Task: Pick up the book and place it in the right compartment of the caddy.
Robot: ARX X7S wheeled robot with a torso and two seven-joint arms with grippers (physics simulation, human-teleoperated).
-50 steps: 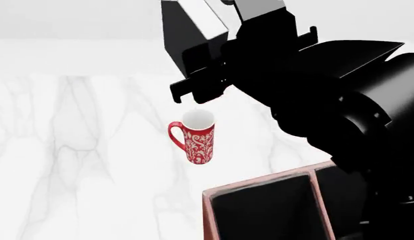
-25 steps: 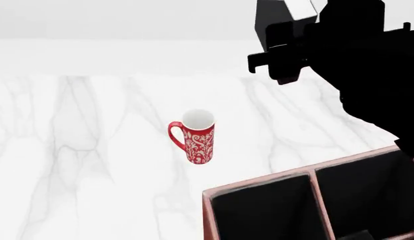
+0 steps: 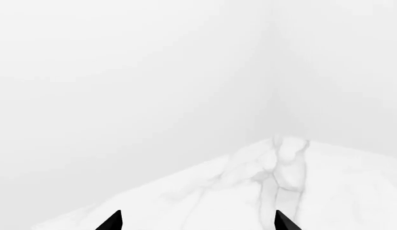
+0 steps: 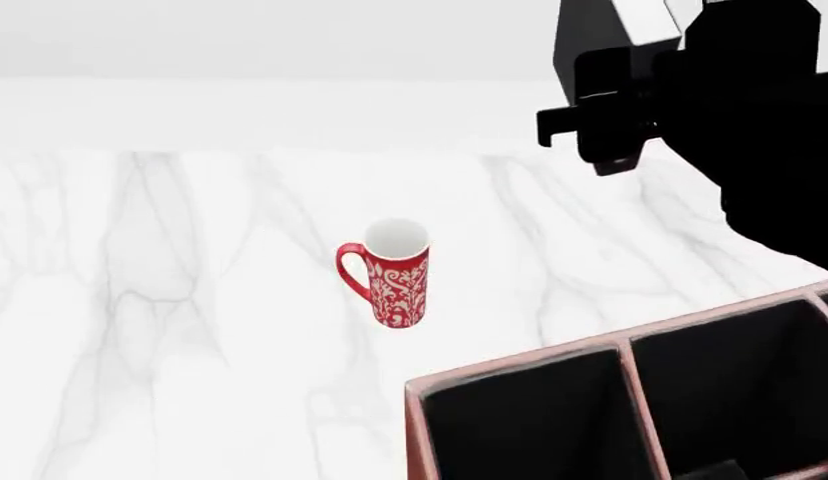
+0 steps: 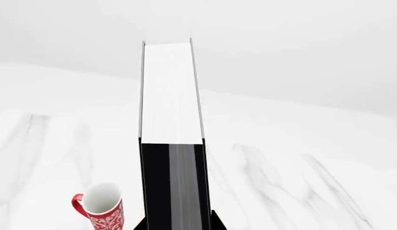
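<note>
Two steps of the task were judged as done: the thick black hardback book with white page edges point(image 5: 172, 143) was already picked up and was carried high above the white marble worktop point(image 4: 187, 300). In the right wrist view the book was seen standing between the two dark tips of the right claw point(image 5: 178, 223), so this claw was clenched on the book. In the head view the right arm and claw point(image 4: 614, 110) were seen as a black mass in the upper right part, with the book point(image 4: 594, 30) at its top, partly cut by the frame.

The large reddish-brown box-shaped caddy with pale pink rim and black inside point(image 4: 521, 368) was standing at the near right of the worktop, and a divider was seen between its compartments. The book was held above and beyond the caddy, well apart from it, not yet over the right compartment. The red patterned mug with white inside point(image 4: 390, 272) was standing alone on the worktop, near the left side of the caddy and not touching it.

The left claw point(image 3: 197, 221) was seen only by its two dark tips; they were spread apart with nothing between them, so it was released.

What was left, by judgement: the book had to be brought over the right compartment, lowered inside and let go.
</note>
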